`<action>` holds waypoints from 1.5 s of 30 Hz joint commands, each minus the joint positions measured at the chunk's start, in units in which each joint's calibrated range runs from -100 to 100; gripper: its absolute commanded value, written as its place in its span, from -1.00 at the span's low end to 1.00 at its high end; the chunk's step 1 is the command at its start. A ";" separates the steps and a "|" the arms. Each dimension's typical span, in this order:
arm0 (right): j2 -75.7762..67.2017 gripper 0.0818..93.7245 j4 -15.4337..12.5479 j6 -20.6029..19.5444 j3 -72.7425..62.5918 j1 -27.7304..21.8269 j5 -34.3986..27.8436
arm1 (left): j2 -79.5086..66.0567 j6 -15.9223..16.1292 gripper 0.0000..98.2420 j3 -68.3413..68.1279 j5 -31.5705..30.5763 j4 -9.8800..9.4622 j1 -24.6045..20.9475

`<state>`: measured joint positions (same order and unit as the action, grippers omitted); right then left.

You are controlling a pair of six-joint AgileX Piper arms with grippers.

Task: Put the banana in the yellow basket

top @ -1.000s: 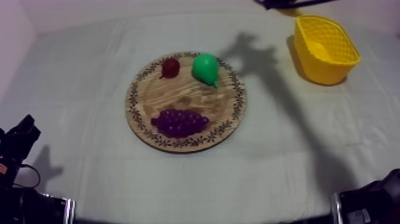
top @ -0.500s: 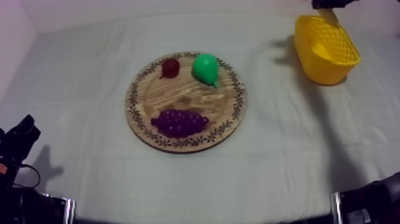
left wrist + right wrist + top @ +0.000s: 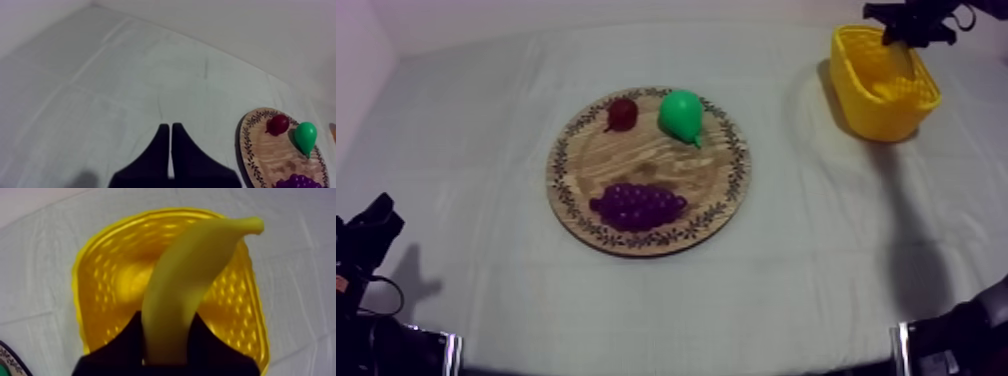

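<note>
Top view: the right gripper (image 3: 914, 22) hangs at the frame's upper right over the yellow basket (image 3: 856, 100), with pear (image 3: 681, 115), small red fruit (image 3: 622, 113) and grapes (image 3: 638, 205) on the wooden board (image 3: 656, 160) at centre. Left wrist view: the left gripper (image 3: 171, 127) is clenched to a narrow wedge above the cloth (image 3: 100, 100). Right wrist view: the banana (image 3: 190, 273) is clamped in the right gripper, above the basket.

Lower end of banana (image 3: 190, 273) is concealed between the fingers of right gripper (image 3: 166, 322). Near rim of yellow basket (image 3: 82, 283) is concealed behind those fingers. To the right of the fingers of left gripper (image 3: 170, 128), grapes (image 3: 300, 182) are truncated by the frame edge.
</note>
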<state>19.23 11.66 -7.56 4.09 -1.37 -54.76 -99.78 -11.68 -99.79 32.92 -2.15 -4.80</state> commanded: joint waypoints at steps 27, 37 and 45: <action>-33.34 -0.74 -2.35 8.60 37.12 -3.31 22.21 | -0.05 -0.02 -1.00 0.01 -0.02 -0.03 -0.01; -62.98 -0.98 -2.96 8.81 63.70 -1.92 27.36 | -0.05 -0.02 -1.00 0.01 -0.02 -0.03 -0.01; -85.27 -0.99 -4.73 10.67 81.18 -0.61 27.83 | -0.05 -0.02 -1.00 0.01 -0.02 -0.03 -0.01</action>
<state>-54.22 7.18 2.88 77.97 -2.03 -26.82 -99.78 -11.68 -99.79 32.92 -2.15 -4.80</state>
